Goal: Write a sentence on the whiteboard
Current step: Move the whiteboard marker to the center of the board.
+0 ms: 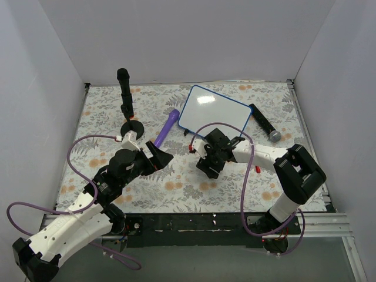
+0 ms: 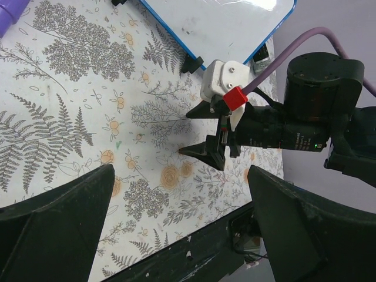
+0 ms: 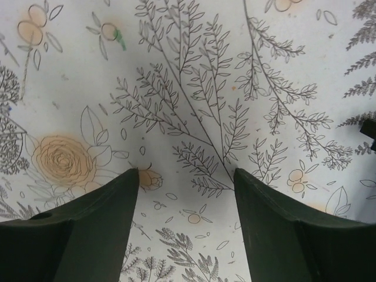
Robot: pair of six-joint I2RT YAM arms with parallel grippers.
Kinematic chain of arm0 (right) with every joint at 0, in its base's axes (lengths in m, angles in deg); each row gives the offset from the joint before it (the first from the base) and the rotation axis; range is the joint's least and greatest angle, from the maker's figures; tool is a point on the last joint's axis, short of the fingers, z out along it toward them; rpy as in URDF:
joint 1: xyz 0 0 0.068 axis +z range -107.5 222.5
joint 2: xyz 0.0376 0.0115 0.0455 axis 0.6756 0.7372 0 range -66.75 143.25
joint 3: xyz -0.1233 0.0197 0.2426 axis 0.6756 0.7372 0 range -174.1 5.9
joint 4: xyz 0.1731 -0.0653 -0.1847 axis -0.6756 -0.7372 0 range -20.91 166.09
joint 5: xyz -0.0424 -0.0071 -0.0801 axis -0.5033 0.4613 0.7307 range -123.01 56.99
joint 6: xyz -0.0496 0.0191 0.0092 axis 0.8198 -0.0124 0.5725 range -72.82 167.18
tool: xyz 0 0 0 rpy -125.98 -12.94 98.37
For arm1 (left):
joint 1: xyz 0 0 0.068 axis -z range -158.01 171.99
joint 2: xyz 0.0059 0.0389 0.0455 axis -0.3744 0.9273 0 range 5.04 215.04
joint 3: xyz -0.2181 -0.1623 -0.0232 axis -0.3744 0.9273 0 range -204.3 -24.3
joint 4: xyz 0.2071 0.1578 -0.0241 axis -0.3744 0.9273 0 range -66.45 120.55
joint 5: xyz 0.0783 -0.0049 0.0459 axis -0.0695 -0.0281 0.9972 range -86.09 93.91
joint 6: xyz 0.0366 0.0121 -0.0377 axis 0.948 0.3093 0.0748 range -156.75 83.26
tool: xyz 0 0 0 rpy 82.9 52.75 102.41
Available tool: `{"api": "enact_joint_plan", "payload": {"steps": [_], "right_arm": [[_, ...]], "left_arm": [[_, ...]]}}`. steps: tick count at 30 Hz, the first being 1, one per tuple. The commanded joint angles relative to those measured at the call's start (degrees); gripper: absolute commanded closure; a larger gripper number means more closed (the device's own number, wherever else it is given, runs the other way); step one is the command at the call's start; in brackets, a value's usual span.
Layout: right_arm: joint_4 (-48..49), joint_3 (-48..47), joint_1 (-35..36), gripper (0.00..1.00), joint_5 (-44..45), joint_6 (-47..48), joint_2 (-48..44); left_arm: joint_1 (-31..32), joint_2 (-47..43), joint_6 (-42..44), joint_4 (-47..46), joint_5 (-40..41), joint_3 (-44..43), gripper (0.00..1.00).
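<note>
The whiteboard (image 1: 214, 110) lies at the back middle of the floral mat, blue-rimmed, its face bare white; its near corner also shows in the left wrist view (image 2: 223, 23). No sentence is in view on it. My right gripper (image 1: 207, 166) hovers low over the mat just in front of the board, jaws open with only floral mat between them (image 3: 186, 171). From the left wrist camera the right gripper (image 2: 191, 130) is seen empty. My left gripper (image 1: 163, 157) stands wide open to the left of it, holding nothing (image 2: 180, 170).
A purple club-shaped stick lies left of the board. A black microphone (image 1: 264, 122) lies along the board's right side. A black post on a round base (image 1: 131, 128) stands at the back left. The table's dark front edge (image 2: 194, 247) runs close below the left gripper.
</note>
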Motion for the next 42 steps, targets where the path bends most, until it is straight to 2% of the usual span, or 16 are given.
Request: {"api": "enact_joint_plan", "payload": {"steps": [1,3,6,11,14,18,23,27,32,35,38,42], "right_arm": [[-9.49,-4.19,-2.45,0.24,-7.96,5.88,-2.54],[-12.59,-5.86,-5.09,0.23,-14.27,11.34,-5.0],[-16.11,-5.18,-9.92,0.22,-18.08,15.65,-9.65],[-20.95,-2.63,-21.15,0.22,-18.01,20.14,-17.29],[-20.34,0.45,-26.87,0.23,-13.09,16.73,-19.33],[-12.27,5.63,-32.42,0.24,-1.87,8.29,-20.3],[-7.51,4.42,-40.94,0.27,-2.7,0.38,-13.81],[-6.54,2.3,-44.72,0.36,-2.53,-2.71,-8.09],[-6.01,1.33,-45.44,0.45,-4.2,-4.64,-3.69],[-5.58,1.42,-45.44,0.46,-5.26,-5.35,-2.81],[-5.49,1.68,-45.44,0.56,-4.3,-5.52,-1.76],[-6.18,2.91,-45.44,0.75,-3.67,-5.26,-1.05]], "left_arm": [[0.04,-0.37,0.19,-1.22,-1.54,0.3,0.02],[0.04,-0.72,0.45,-1.22,-1.72,0.3,0.02],[0.04,-0.54,1.06,-1.57,-1.98,0.3,0.02],[0.04,-0.46,2.21,-2.01,-1.99,0.21,0.02],[0.04,-0.28,2.74,-2.97,-2.16,0.65,0.02],[0.04,0.16,2.91,-5.17,-3.48,1.88,0.02],[0.04,0.25,3.7,-6.31,-4.71,2.67,0.02],[0.04,-1.85,4.23,-5.53,-4.54,2.76,0.02],[0.05,-3.36,4.41,-5.44,-4.27,3.73,0.02],[0.04,-3.27,4.41,-5.52,-4.27,3.99,0.02],[0.04,-3.01,4.49,-5.7,-4.18,4.08,0.02],[0.04,-2.39,4.67,-6.31,-4.45,4.17,0.02]]}}
